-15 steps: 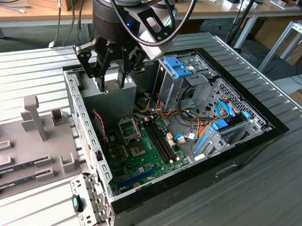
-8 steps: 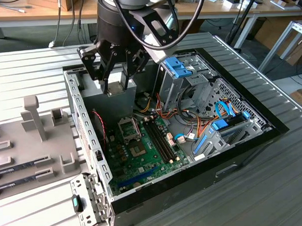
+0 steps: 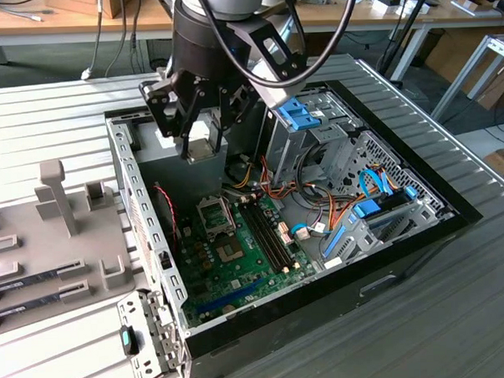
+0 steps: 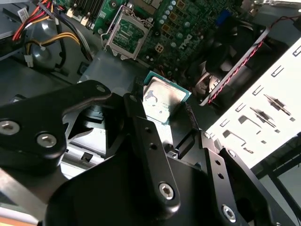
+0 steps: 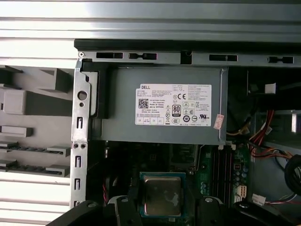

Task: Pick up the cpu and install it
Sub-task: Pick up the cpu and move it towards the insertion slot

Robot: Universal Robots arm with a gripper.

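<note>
Currently gripper pinches cpu by its edges, hanging over the case corner by the power supply. Risk: thin grip slips; tilted seating could bend socket pins.

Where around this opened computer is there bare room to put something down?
Bare ribbed table borders the computer case on the exterior view's lower right, and again at its upper left. Crowded: the case's cabled inside, where the gripper holds the cpu, and the grey parts tray.
</note>
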